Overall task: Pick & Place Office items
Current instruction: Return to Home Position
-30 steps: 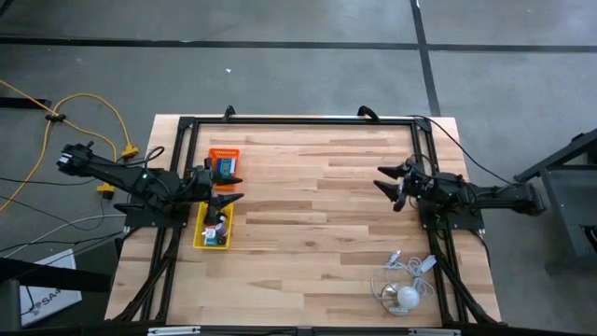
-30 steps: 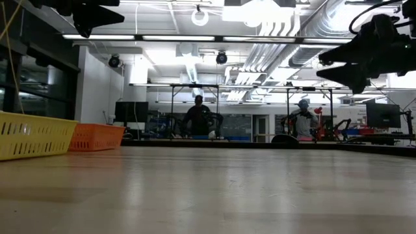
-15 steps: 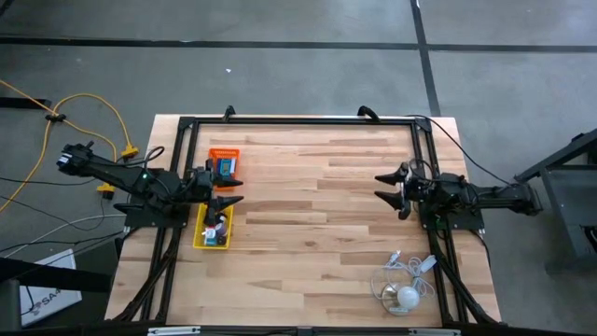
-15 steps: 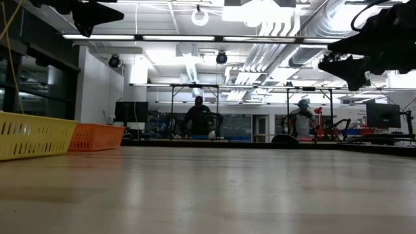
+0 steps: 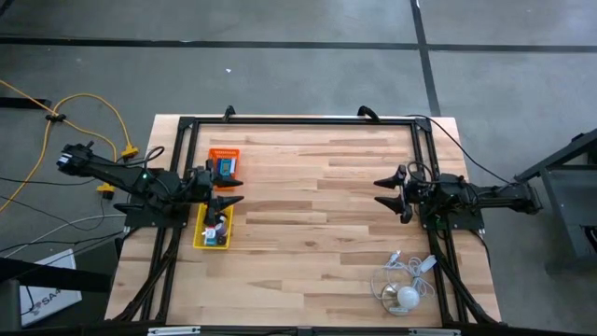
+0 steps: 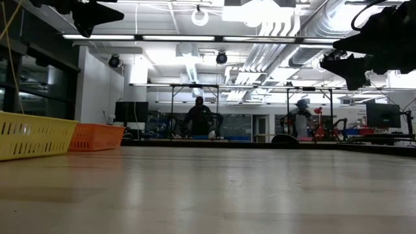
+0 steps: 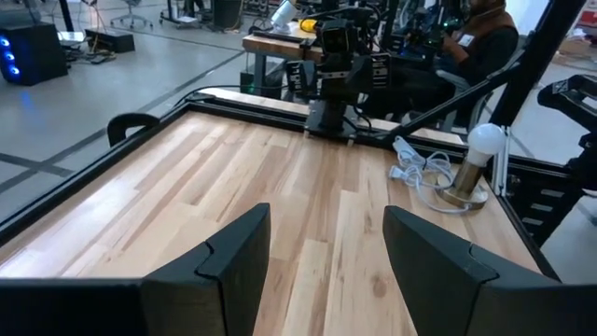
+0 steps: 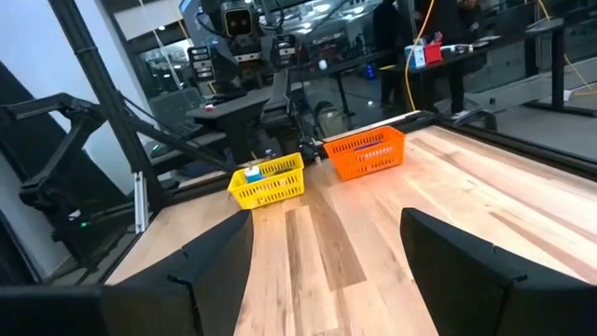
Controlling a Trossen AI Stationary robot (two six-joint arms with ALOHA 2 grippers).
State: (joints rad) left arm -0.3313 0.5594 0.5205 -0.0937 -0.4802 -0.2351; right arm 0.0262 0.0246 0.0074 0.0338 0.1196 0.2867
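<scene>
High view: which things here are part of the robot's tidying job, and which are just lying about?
Part of the job:
- small office items in the yellow basket
- more in the orange basket
- left gripper and right gripper, both open and empty above the table

Just lying about:
- white cable bundle with a round piece, on the table
- yellow cable beside the table

Bright ceiling strip lights (image 6: 162, 37) — soft sheen on the tabletop (image 6: 214, 188)
</scene>
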